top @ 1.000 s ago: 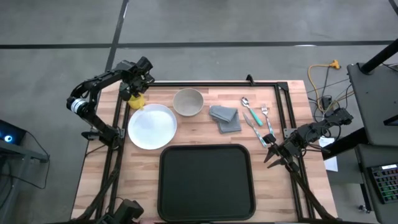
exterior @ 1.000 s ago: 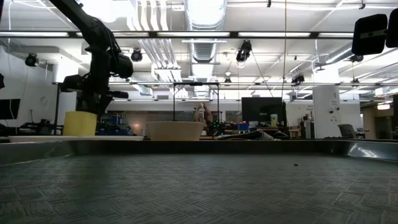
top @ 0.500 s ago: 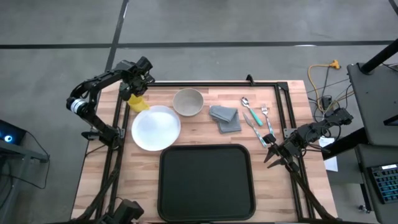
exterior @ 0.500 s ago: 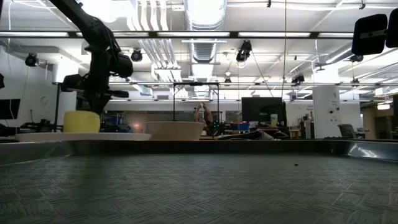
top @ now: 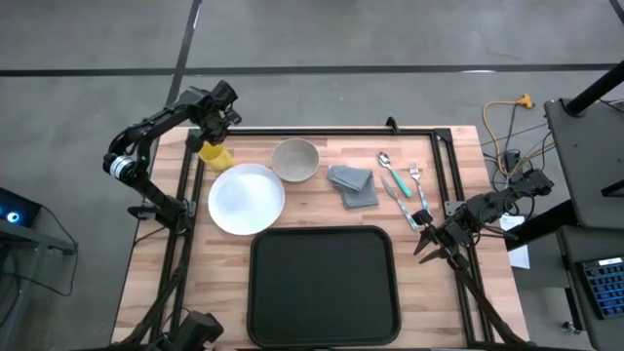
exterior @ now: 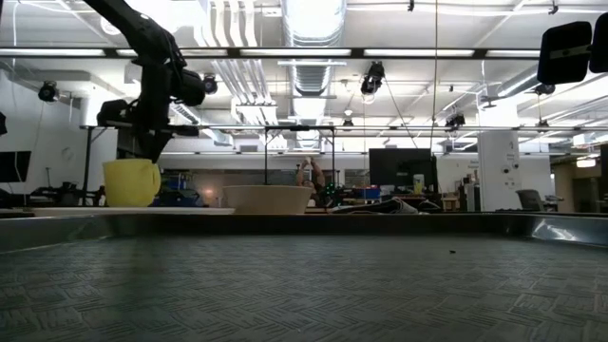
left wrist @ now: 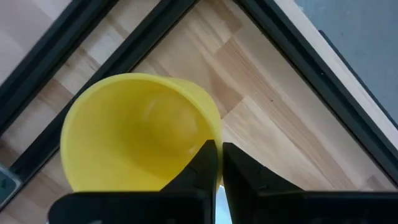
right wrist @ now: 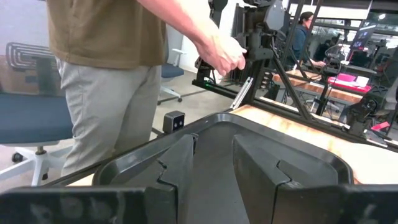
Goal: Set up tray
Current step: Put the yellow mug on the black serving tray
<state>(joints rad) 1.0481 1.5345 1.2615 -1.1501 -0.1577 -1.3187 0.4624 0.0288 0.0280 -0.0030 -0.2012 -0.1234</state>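
A yellow cup [top: 216, 155] stands at the table's far left corner, just beyond the round white plate [top: 247, 198]. My left gripper [top: 212, 125] is above it, fingers pointing down and shut at the cup's side [left wrist: 219, 163]. In the low view the cup [exterior: 131, 182] shows under that gripper [exterior: 152, 150]. The large black tray [top: 324, 283] lies at the near middle of the table. My right gripper [top: 427, 237] waits open at the table's right edge, touching nothing; its wrist view looks across the tray [right wrist: 217, 134]. My left gripper has the yellow cup at its rim [left wrist: 214, 127], on the side toward the plate, pinched between the two nearly closed fingers [left wrist: 202, 165]. The fingers come from above, pointing down. Whether they have the wall or a handle is hidden by the fingers themselves. The cup's mouth faces the wrist camera.
A beige bowl [top: 294, 159], a folded grey napkin [top: 353, 185], and a spoon [top: 386, 160], knife [top: 396, 186] and fork [top: 417, 181] lie along the far side. Black frame rails [top: 322, 131] edge the table. A person [right wrist: 112, 74] stands beyond it, hand [right wrist: 221, 55] on a stand.
My left gripper has moved a little toward the far edge and up, after closing on the cup. In the low view the cup's top now stands higher. The white plate has slid slightly toward the table's right.
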